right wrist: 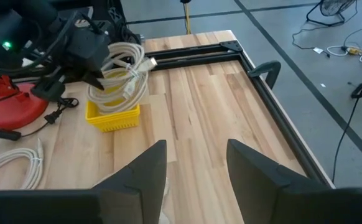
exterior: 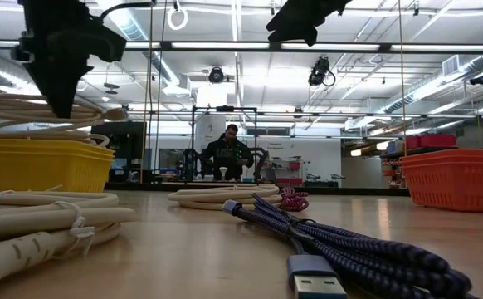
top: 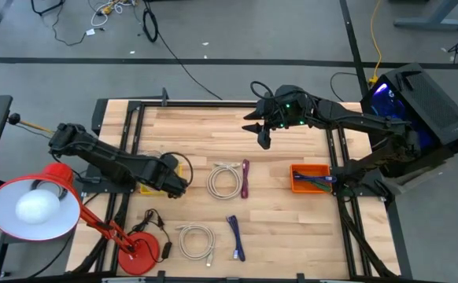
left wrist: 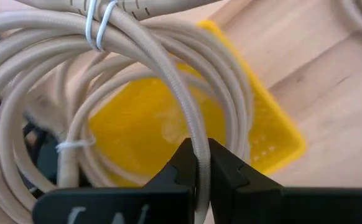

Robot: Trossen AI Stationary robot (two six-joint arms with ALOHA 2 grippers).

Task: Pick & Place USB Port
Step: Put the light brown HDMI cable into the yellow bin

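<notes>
Two bins: the yellow bin (right wrist: pixel 114 116) under a beige coiled cable (left wrist: pixel 168 81) pinched by the left gripper (left wrist: pixel 201 163); the orange bin (top: pixel 308 178) holds dark cables; the right gripper (right wrist: pixel 193 165) gapes empty.

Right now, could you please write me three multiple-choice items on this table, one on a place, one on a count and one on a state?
1. Where is the left gripper?
A. over the yellow basket
B. over the orange basket
C. beside the red lamp

2. How many cream cable coils lie loose on the table?
A. none
B. two
C. five

3. What state is the right gripper in?
A. shut on a purple cable
B. open and empty
C. shut on a basket

Answers:
1 A, it holds a cream cable coil above that basket.
2 B, one mid-table and one nearer the front.
3 B, bare wood shows between its fingers.
</notes>
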